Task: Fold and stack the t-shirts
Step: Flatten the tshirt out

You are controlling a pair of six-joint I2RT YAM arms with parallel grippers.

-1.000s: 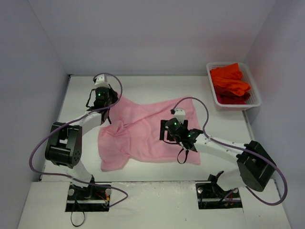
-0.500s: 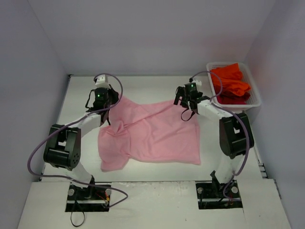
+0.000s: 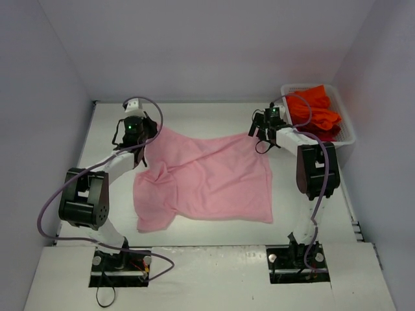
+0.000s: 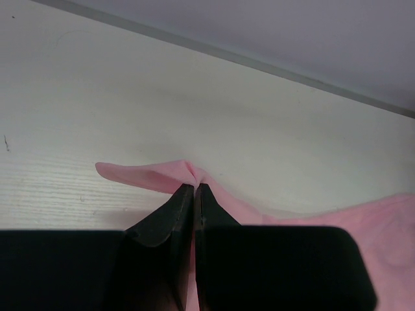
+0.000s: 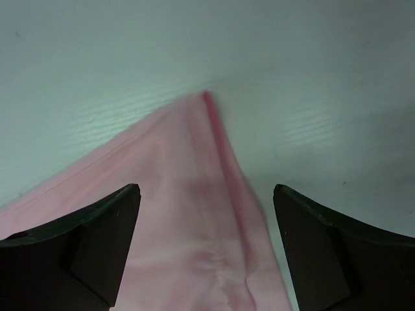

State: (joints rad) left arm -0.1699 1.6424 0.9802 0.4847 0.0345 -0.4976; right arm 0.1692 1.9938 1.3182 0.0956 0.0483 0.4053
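Note:
The light pink t-shirt (image 3: 201, 178) lies spread on the white table. My left gripper (image 3: 148, 129) is shut on its far left corner, where the cloth (image 4: 155, 176) bunches at the fingertips (image 4: 178, 197). My right gripper (image 3: 258, 133) is open over the far right corner (image 5: 207, 188), with one finger (image 5: 104, 227) on each side of the cloth and neither touching it. Bright orange-red t-shirts (image 3: 312, 111) lie piled in the white mesh basket (image 3: 343, 139) at the far right.
The back wall's edge (image 4: 259, 65) runs close behind the left gripper. The basket stands just right of the right gripper. Bare table (image 3: 207, 116) lies behind the shirt.
My right arm has swung from the shirt's near middle out to its far right corner. The left gripper has held its corner in about the same place.

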